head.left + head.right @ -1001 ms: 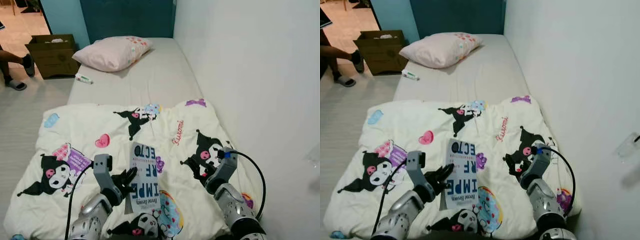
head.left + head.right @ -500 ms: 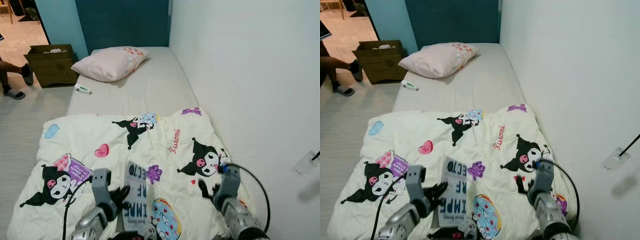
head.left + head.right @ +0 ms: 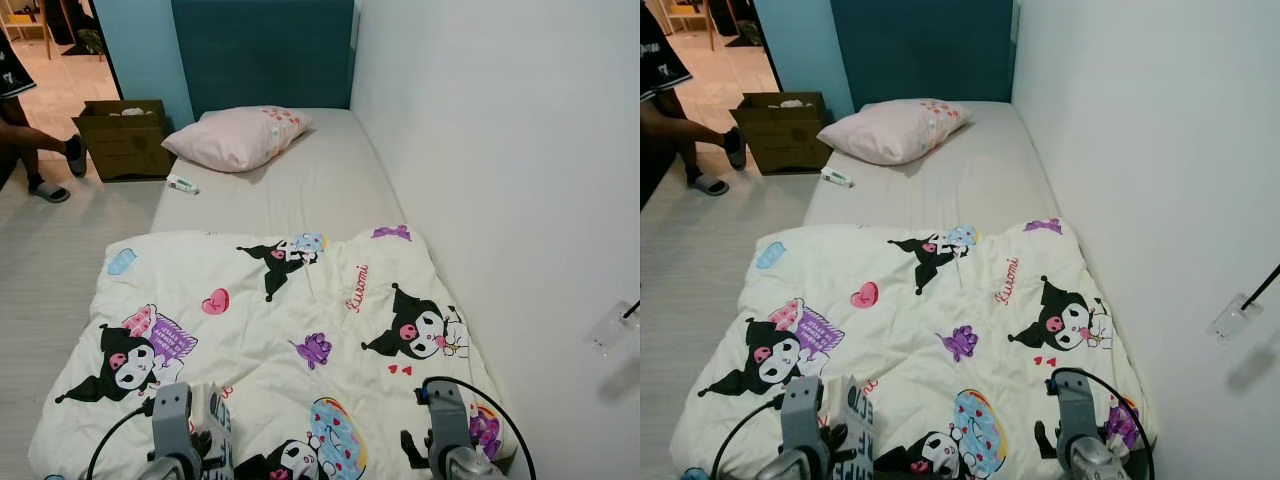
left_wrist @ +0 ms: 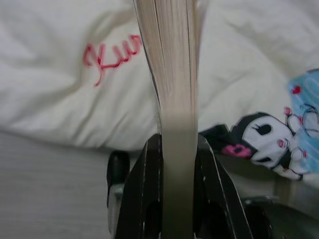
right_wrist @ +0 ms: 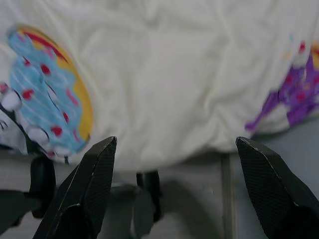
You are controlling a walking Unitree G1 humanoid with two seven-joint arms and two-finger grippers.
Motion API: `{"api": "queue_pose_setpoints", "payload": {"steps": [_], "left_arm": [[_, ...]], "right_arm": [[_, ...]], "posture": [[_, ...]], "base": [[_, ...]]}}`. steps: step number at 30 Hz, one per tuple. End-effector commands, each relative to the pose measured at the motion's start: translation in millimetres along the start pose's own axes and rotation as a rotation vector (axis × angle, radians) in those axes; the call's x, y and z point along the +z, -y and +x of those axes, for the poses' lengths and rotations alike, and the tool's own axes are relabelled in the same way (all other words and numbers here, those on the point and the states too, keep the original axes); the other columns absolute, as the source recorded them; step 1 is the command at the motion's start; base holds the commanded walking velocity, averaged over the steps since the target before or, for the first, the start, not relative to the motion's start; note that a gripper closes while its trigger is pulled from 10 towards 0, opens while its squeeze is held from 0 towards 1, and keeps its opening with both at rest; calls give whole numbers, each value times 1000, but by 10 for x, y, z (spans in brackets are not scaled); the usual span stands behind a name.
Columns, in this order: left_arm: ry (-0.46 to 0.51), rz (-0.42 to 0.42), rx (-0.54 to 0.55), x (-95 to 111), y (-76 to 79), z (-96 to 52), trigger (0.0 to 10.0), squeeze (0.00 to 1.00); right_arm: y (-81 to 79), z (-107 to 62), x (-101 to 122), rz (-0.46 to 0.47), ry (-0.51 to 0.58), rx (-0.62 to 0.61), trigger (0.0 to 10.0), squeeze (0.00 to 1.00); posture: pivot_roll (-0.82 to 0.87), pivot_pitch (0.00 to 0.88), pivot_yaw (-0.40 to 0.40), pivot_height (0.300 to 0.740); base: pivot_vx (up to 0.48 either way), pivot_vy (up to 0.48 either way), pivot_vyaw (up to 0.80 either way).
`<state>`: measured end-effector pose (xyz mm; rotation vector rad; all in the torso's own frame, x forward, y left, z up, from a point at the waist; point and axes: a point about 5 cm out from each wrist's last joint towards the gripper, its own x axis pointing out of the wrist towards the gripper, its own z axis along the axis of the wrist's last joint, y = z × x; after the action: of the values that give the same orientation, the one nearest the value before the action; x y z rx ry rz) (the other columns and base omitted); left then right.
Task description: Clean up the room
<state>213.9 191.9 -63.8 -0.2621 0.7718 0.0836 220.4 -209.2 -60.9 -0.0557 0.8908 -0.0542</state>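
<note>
Pinched near one edge in the left gripper (image 4: 172, 164), the book (image 4: 172, 64) may slip onto the blanket (image 3: 300, 300), it seems, while the right gripper (image 5: 174, 184) hangs wide open and empty.

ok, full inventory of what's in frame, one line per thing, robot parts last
bed: 1, grey mattress, along the white wall
headboard: 1, dark blue, at the far end
pillow: 1, pink, at the bed's head
duvet: 1, cream with cartoon prints, over the near half
small tube: 1, white, on the mattress edge near the pillow
cardboard box: 1, brown, on the floor beside the bed
person: 1, legs by the box
book: 1, clamped upright in left gripper
left gripper: shut on book
right gripper: open, above duvet
</note>
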Motion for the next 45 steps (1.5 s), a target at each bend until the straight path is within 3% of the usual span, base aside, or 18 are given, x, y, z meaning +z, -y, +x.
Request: {"api": "queue_pose_setpoints", "payload": {"steps": [1, 5, 9, 16, 22, 26, 33, 37, 42, 45], "left_arm": [[-90, -21, 41, -248, -37, -56, 10000, 0], [-132, -30, 64, -383, -74, -101, 10000, 0], [-175, 13, 55, -515, -99, -153, 10000, 0], [-216, 63, 56, -609, -163, -204, 10000, 0], [-219, 56, 51, -625, -159, -210, 10000, 0], [-210, 52, 48, -582, -116, -179, 10000, 0], [-210, 53, 40, -586, -72, -170, 10000, 0], [-231, 107, 15, -606, -41, -169, 10000, 0], [-191, 86, 14, -492, -26, -125, 10000, 0], [-204, 89, 11, -543, -22, -142, 10000, 0]], "right_arm": [[17, -14, -123, 49, -50, -22, 10000, 0], [40, -30, -215, 84, -84, -44, 10000, 0], [47, -59, -358, 149, -118, -72, 10000, 0], [79, -91, -483, 131, -158, -84, 10000, 0], [138, -116, -550, 132, -174, -91, 10000, 0], [223, -136, -586, 73, -203, -119, 10000, 0], [236, -153, -640, 47, -222, -130, 10000, 0], [230, -160, -662, 65, -213, -129, 10000, 0], [244, -149, -615, 34, -204, -119, 10000, 0], [247, -147, -608, 30, -205, -120, 10000, 0]], "posture": [[-48, 8, -28, 740], [-46, 5, -24, 740], [-36, 2, -25, 740], [-27, 2, -25, 740], [-19, 0, -35, 740], [-15, 0, -52, 740], [-16, 0, -46, 740], [-23, 0, -42, 740], [-3, 0, -48, 740], [-4, 0, -47, 740]], "base": [[0, 0, 0], [0, 0, 0], [0, 0, 0], [0, 0, 0], [0, 0, 0], [0, 0, 0], [0, 0, 0], [0, 0, 0], [0, 0, 0], [0, 0, 0]]}}
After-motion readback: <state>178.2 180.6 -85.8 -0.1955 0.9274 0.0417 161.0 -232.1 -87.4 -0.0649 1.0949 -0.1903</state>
